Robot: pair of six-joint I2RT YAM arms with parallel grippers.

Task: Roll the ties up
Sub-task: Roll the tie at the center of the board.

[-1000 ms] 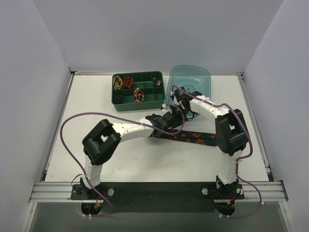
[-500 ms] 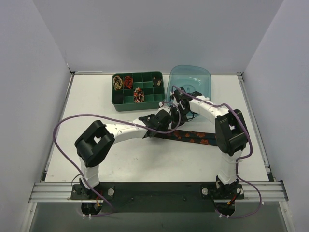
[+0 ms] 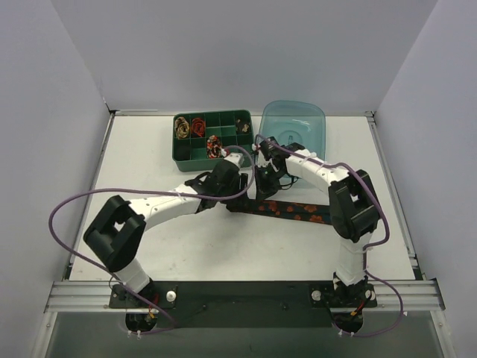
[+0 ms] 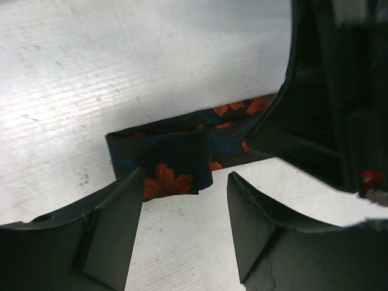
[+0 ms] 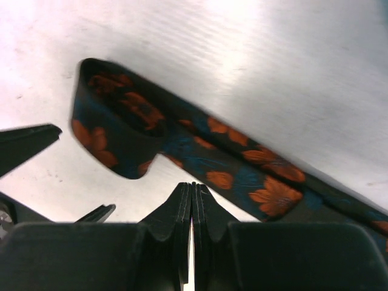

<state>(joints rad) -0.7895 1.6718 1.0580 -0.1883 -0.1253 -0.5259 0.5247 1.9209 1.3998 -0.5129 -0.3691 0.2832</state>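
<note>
A black tie with orange-red flowers [image 3: 287, 210] lies flat across the middle of the table. Its left end is folded over on itself [image 4: 163, 160] [image 5: 115, 124]. My left gripper [image 3: 232, 188] [image 4: 185, 206] stands open just short of that fold, with bare table between its fingers [image 4: 115, 224]. My right gripper [image 3: 263, 185] [image 5: 193, 200] is shut and empty, hovering just above the strip next to the fold. Its dark body [image 4: 330, 91] fills the right of the left wrist view. Several coiled ties [image 3: 197, 125] sit in the green tray.
The green compartment tray [image 3: 231, 153] stands at the back centre, just behind both grippers. A clear blue tub [image 3: 294, 119] sits to its right. Purple cables loop off both arms. White walls close in the table on three sides.
My left gripper has opened and drawn back to the left, leaving the tie's folded end on the table. My right gripper has shifted a little to the left, still shut.
</note>
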